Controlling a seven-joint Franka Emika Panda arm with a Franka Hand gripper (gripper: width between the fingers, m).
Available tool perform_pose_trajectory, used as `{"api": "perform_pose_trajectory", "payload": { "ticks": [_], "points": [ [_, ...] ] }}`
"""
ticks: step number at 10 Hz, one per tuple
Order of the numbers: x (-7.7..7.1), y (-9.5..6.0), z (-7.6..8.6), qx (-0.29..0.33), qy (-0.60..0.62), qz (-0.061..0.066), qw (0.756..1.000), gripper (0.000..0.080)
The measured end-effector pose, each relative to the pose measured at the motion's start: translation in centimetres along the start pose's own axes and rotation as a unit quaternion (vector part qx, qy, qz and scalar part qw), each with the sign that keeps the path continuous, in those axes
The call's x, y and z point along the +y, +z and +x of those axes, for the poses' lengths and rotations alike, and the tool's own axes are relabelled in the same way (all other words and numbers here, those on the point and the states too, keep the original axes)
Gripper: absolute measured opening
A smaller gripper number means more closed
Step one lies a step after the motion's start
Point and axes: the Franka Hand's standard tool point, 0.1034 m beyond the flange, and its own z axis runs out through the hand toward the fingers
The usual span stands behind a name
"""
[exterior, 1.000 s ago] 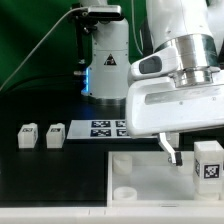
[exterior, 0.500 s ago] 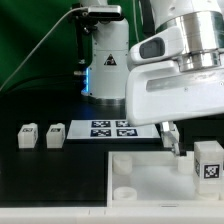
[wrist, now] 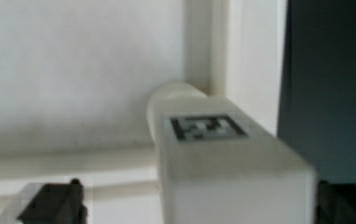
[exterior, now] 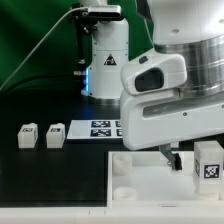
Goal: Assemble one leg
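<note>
Currently found gripper (wrist: 205,203) wide open, astride the upright leg (exterior: 207,160). Cannot confirm any contact between them

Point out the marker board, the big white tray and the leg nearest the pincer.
Marker board (exterior: 96,129): exterior view, its tagged top face.
Tray (exterior: 150,190): exterior view, bare flat middle.
Leg (exterior: 208,165): exterior view, its tagged front face.

The arm's white housing (exterior: 165,100) has turned in the exterior view, and the pincer (exterior: 171,156) has stayed at about the same height.
</note>
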Motion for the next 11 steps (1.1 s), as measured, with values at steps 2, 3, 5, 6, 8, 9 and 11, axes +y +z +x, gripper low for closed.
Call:
{"api": "perform_pose_trajectory", "payload": {
  "ticks": [2,3,5,6,8,9,11],
  "points": [
    [-0.42,0.18,-0.42,-0.011,0.025,0.001,1.000,0.0649],
    [-0.30,0.26,-0.45,-0.011,0.025,0.001,1.000,0.0522],
    [-0.24,0.28,-0.46,-0.012,0.031,0.001,0.999,0.0388],
    [-0.22,0.28,-0.46,-0.012,0.031,0.001,0.999,0.0292],
    [-0.31,0.29,-0.46,-0.011,0.101,0.001,0.995,0.0292],
    [-0.38,0.30,-0.44,-0.011,0.159,0.001,0.987,0.0292],
    [-0.44,0.34,-0.16,-0.005,0.358,0.013,0.933,0.0292]
  ]
}}
